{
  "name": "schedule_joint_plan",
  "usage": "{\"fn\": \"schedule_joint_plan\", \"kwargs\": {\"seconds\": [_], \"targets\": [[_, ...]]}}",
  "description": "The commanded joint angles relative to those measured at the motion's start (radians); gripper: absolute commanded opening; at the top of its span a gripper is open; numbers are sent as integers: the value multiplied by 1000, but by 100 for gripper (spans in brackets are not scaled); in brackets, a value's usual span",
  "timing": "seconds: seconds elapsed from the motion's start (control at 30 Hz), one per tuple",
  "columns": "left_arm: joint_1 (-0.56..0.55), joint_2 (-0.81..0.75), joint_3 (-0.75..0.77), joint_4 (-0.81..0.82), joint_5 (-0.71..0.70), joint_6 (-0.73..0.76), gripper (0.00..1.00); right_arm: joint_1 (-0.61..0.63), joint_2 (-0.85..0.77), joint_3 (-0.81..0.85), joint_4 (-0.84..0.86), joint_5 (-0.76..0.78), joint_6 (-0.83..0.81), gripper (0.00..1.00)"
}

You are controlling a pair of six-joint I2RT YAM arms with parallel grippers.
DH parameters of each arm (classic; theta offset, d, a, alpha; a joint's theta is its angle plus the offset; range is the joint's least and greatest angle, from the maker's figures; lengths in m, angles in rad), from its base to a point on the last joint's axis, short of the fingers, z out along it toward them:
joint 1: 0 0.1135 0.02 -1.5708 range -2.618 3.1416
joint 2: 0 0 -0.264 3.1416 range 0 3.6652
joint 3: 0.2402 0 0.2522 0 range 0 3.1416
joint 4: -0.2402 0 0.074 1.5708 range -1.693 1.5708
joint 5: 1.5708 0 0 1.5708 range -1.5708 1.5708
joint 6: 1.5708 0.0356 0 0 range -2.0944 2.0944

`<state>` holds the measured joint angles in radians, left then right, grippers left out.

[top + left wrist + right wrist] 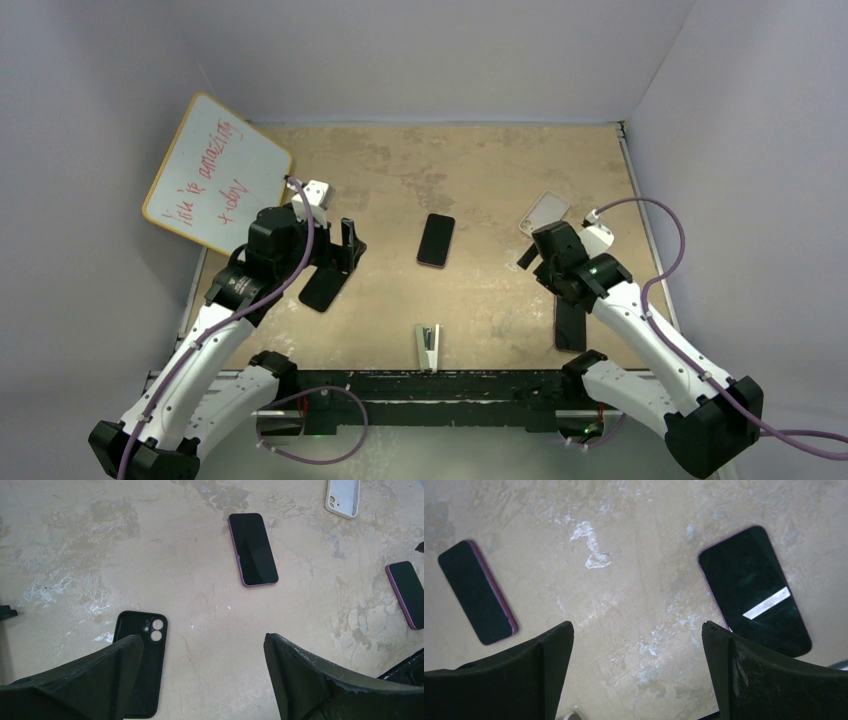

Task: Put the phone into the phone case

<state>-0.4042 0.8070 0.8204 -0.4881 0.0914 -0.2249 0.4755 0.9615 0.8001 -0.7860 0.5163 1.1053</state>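
Observation:
A black phone case [322,288] lies open side up at the left, also under my left finger in the left wrist view [142,665]. A dark phone with a pink rim [436,240] lies screen up at mid-table, also in the left wrist view [253,549]. A second dark phone [570,325] lies beside the right arm, also in the right wrist view [754,590]. A white case [545,212] lies at the back right. My left gripper [347,243] is open and empty high above the black case. My right gripper [528,258] is open and empty over bare table.
A whiteboard with red writing [215,170] leans at the back left. A small grey-white object [428,345] lies at the near edge in the middle. The tan table top [480,170] is walled by grey panels on three sides.

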Motion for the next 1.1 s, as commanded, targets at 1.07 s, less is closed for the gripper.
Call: {"fn": "schedule_joint_plan", "kwargs": {"seconds": [1.07], "targets": [[-6,-38,-3,10,-2,-8,95,-411,392,239,9,-292,-579,98]]}}
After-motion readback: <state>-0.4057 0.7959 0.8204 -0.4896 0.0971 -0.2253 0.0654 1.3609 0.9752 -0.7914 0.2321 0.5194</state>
